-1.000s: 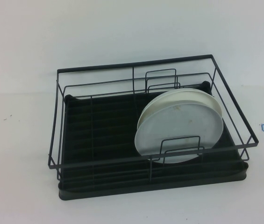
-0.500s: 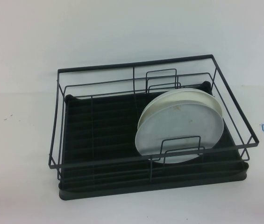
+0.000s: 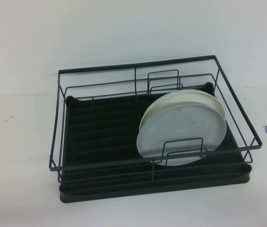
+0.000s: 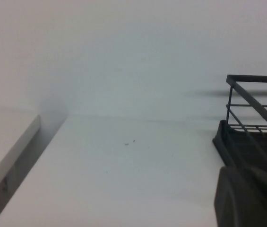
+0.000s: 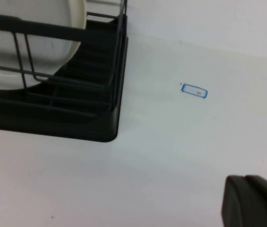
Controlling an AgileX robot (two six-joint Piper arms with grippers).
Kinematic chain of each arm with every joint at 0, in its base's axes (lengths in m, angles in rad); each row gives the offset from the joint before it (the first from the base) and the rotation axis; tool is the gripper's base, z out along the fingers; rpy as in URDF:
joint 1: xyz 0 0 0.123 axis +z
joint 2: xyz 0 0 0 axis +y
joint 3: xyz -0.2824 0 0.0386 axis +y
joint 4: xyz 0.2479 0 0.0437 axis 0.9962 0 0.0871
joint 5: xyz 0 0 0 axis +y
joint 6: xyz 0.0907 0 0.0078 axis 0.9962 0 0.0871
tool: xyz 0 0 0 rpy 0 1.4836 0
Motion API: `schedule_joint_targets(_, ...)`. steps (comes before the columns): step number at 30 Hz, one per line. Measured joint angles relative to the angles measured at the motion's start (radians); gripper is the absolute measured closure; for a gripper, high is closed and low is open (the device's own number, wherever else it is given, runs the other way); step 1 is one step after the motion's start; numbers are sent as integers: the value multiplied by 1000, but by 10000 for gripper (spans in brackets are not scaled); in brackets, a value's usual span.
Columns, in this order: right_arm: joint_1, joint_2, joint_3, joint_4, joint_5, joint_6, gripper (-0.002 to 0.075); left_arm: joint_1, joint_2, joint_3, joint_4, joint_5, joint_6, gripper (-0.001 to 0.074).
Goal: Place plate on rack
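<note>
Left gripper (image 4: 249, 196): only a dark edge in its wrist view, beside the rack's (image 3: 57, 118) left end, holding nothing visible; opening can't be told. Plate (image 3: 183, 132) stands on edge in the rack's right half, in front of a creamier plate (image 3: 204, 97). Likely rigid, smooth, breakable; grasp the rim. Right gripper (image 5: 251, 201): off the rack's right corner near a blue-outlined sticker (image 5: 194, 91), opening unclear.
</note>
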Motion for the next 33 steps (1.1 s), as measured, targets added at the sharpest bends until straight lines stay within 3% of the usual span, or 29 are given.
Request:
schedule_joint_targets(3, 5, 0, 0, 0, 4, 0, 708, 0, 0, 0, -63, 48, 40, 735)
schedule_joint_targets(10, 6, 0, 2, 0, 6, 0, 708, 0, 0, 0, -236, 273, 343, 735)
schedule_joint_targets(20, 6, 0, 2, -170, 6, 223, 708, 0, 0, 0, -246, 287, 348, 735)
schedule_joint_targets(33, 6, 0, 2, -182, 18, 252, 708, 0, 0, 0, -246, 285, 344, 735)
